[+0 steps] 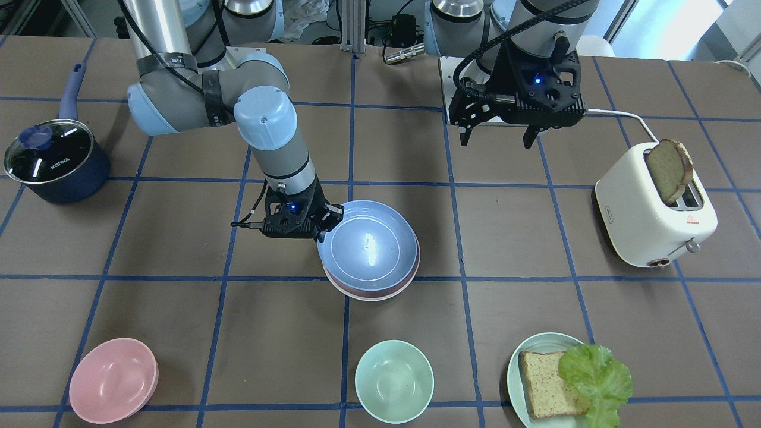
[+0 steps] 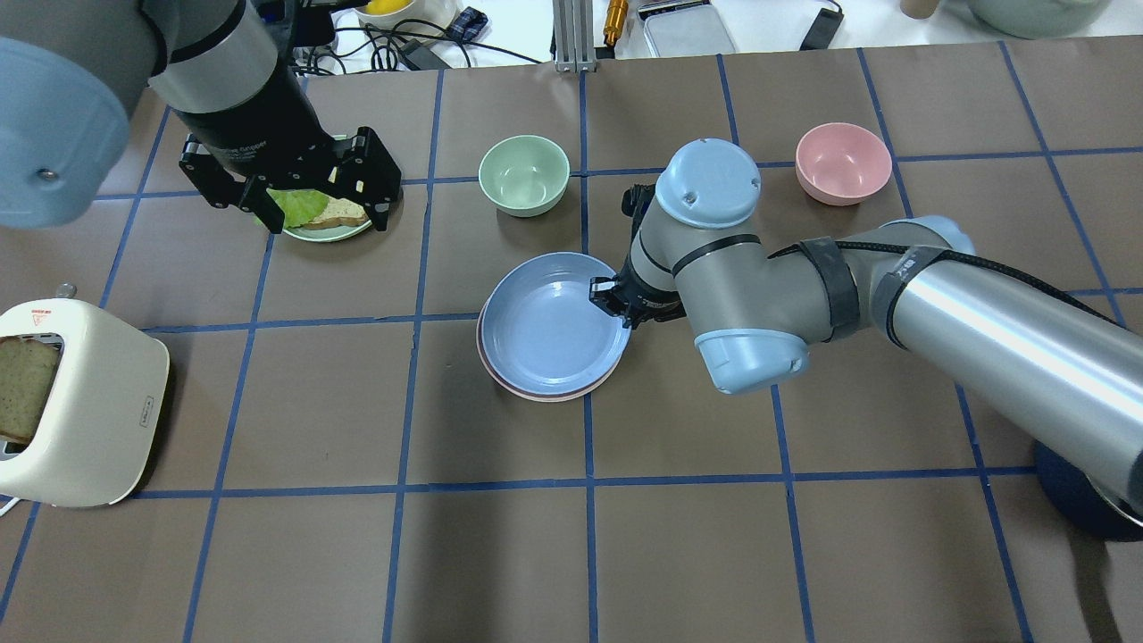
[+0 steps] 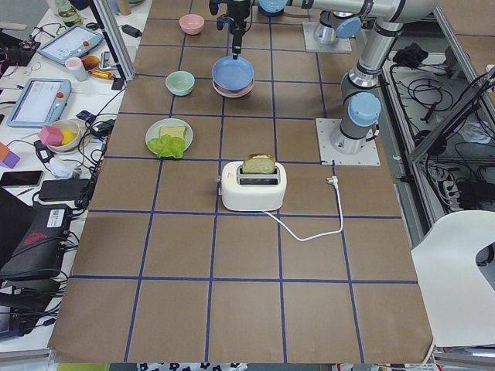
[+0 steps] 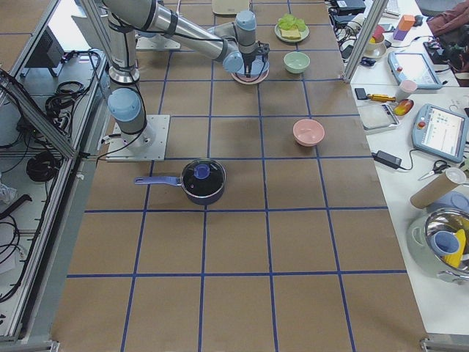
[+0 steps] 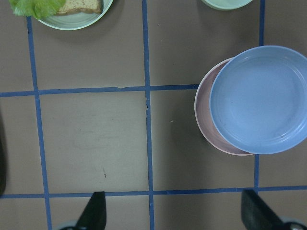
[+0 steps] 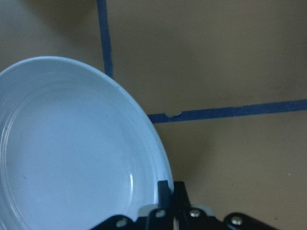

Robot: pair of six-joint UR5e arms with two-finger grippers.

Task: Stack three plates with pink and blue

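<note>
- blue plate (image 5: 261, 98) sits over the pink plate (image 5: 205, 120) near mid table (image 1: 523, 238). It is shifted off-centre, so a crescent of pink shows on one side.
- blue looks a bit tilted, rim higher on the gripper side. Probably it is being lowered or has just landed; can't tell if it rests fully on the pink.
- no cream plate can be made out. It may be hidden under the pink, can't tell.
- right gripper (image 2: 614, 304) is clamped narrow on the blue plate's rim. An edge pinch suits a shallow plate, since there is nothing else to grab.
- judgement: stacking step is near its end. Next comes centring the blue, then letting go; an early release risks a slide off the pink.
- left gripper (image 1: 496, 142) hangs high with jaws wide and nothing in them, parked well apart so it stays out of the way.
- pink bowl (image 1: 113, 380), green bowl (image 1: 394, 380) and toaster (image 1: 648, 220) stand well apart from the stack, not involved.
</note>
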